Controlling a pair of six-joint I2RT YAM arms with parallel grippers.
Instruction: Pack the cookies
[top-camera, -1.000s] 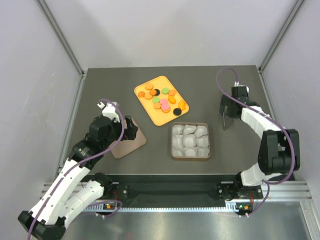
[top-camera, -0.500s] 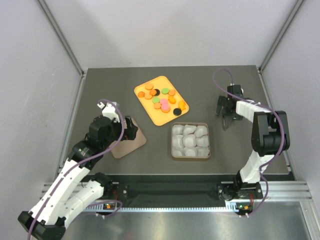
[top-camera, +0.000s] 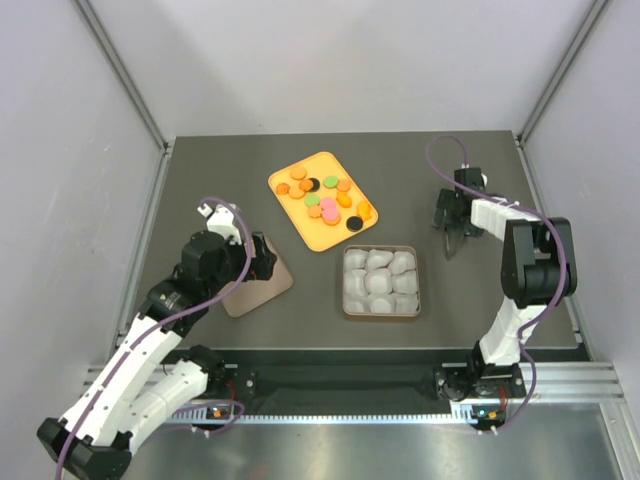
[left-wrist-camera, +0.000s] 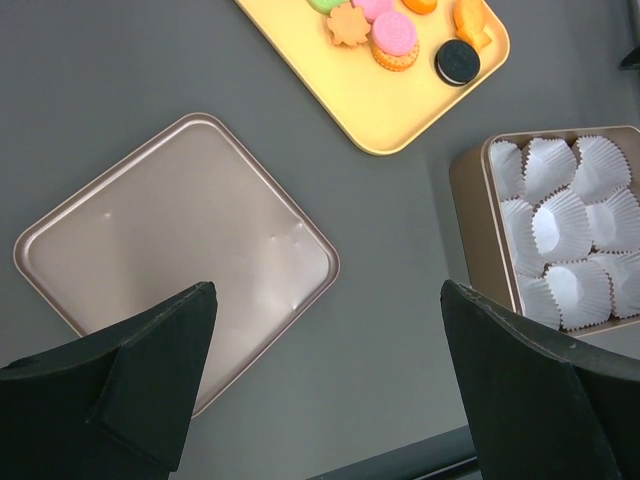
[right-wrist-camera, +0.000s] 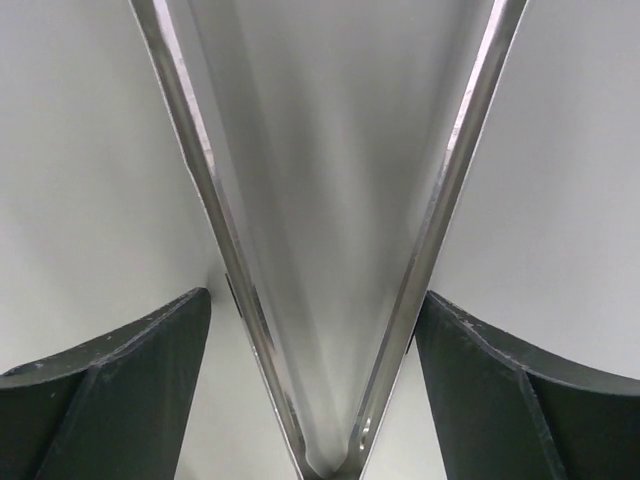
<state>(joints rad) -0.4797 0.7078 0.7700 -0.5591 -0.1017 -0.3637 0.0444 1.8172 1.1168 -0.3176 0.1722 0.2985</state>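
Cookies (top-camera: 328, 206) unchanged; right hand (top-camera: 448, 228) slightly leftward

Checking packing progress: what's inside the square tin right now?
Only white pleated paper cups fill the square tin, all looking empty. The cookies lie on the yellow tray. The tin's floor beneath the cups is covered.

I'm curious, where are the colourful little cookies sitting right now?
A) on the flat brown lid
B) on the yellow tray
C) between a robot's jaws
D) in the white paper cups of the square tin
B: the cookies all lie on the yellow tray, while the paper cups in the tin look empty.
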